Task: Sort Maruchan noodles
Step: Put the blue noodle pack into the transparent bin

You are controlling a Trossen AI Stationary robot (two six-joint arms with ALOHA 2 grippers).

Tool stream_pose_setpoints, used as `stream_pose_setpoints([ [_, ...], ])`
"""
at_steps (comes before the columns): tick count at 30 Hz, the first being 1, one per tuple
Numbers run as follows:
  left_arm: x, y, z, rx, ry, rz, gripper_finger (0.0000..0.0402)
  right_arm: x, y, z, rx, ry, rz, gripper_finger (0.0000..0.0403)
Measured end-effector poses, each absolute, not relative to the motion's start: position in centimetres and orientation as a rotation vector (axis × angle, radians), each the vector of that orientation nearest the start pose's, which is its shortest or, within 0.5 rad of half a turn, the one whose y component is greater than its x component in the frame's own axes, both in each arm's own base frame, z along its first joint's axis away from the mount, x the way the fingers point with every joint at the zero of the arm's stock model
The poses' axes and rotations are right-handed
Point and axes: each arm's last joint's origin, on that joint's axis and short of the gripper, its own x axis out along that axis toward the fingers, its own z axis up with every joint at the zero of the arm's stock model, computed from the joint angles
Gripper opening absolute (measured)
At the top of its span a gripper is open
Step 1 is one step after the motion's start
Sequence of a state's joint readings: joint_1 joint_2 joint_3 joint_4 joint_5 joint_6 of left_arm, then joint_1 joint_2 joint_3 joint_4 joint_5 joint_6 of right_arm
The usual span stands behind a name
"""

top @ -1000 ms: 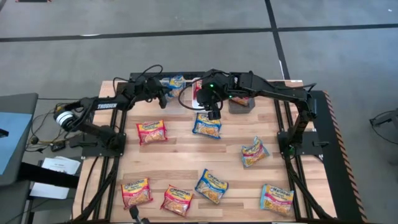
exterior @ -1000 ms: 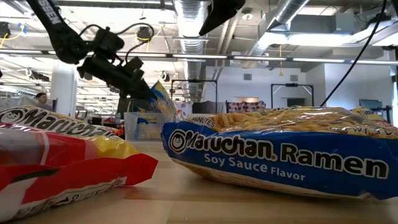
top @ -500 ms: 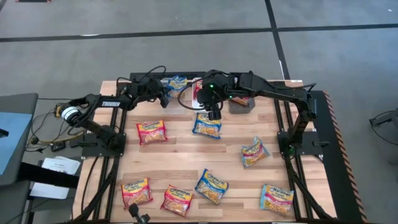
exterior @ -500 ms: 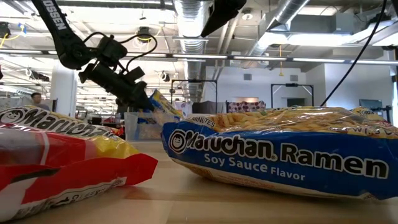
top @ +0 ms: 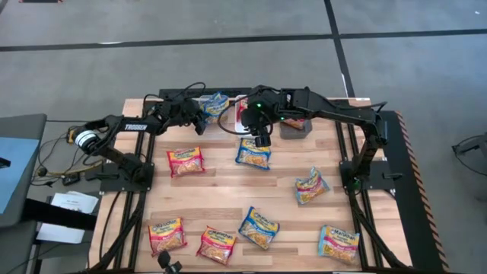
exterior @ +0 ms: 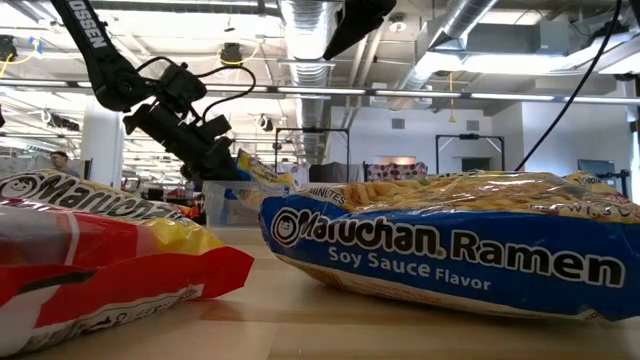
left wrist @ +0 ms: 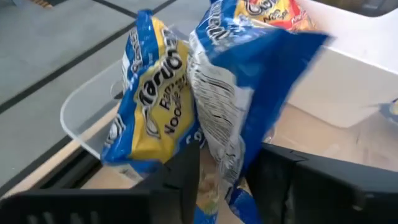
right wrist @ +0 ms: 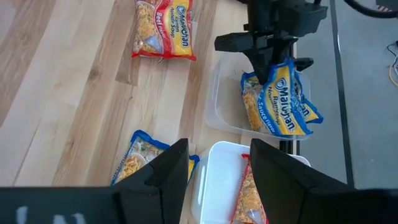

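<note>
Maruchan noodles packet sits between the left gripper's parted fingers; could snag the clear bin's rim, imo.

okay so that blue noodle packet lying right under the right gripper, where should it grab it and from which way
Come straight down with the right gripper and pinch across the blue packet's short width near its middle. It lies flat on the table with bare wood all round except on the white bin's side, so nothing blocks a top approach, and the noodle block there is likely firmer than the crinkly sealed ends, which could slip.

high overhead; low level, near packets; wrists apparently share clear bin.
</note>
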State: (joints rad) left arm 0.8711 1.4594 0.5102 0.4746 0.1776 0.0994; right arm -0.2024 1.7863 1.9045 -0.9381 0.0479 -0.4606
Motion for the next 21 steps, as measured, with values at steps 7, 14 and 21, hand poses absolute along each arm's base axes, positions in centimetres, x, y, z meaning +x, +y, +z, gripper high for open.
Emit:
stream_pose_setpoints([
  [7,17.6,20.1,15.9,-0.172,0.45,0.66,0.0167,37.0,-7.7,37.9,-0.355,0.861,-0.048,0.0195],
  [14,16.9,19.5,16.7,-0.214,0.472,0.711,0.0182,37.0,-7.7,37.8,-0.352,0.87,-0.046,0.0195],
  [21,16.4,19.1,17.2,-0.212,0.502,0.749,0.0183,36.9,-7.7,37.8,-0.347,0.878,-0.046,0.0195],
])
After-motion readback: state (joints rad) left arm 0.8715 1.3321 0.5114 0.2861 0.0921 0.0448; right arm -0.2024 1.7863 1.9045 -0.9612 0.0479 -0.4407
